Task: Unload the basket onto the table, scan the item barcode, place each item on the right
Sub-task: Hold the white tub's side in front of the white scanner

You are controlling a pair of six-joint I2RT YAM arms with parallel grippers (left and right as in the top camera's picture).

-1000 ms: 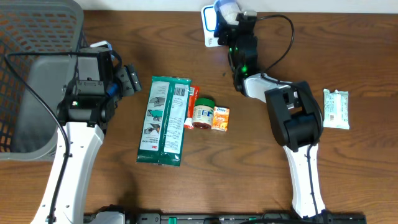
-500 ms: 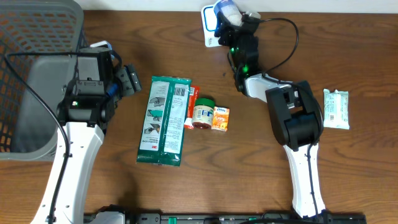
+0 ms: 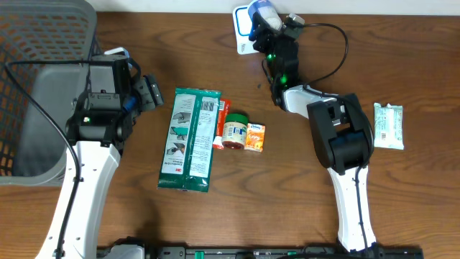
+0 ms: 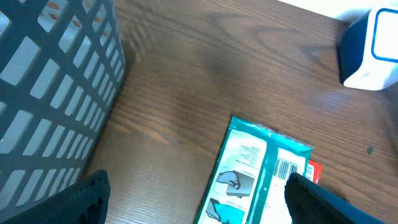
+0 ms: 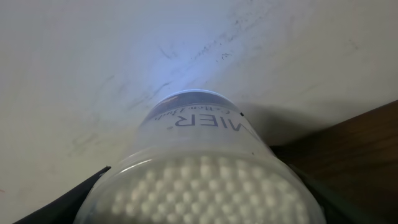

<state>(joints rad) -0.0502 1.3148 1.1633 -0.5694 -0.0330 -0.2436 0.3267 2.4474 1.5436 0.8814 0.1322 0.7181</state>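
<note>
The right pincer (image 3: 274,29) is gripping a clear round plastic tub of cotton swabs (image 5: 199,155), its jaws standing wide around the tub's sides. The tub is hanging above the wooden desk (image 3: 302,180), just beside the back right corner of the blue-and-white scanner box (image 3: 242,32). Its long axis is running away from the pincer toward the pale wall, with the swab-tip end facing the wrist camera. The left pincer (image 3: 152,93) is standing open and empty, well left of the scanner.
</note>
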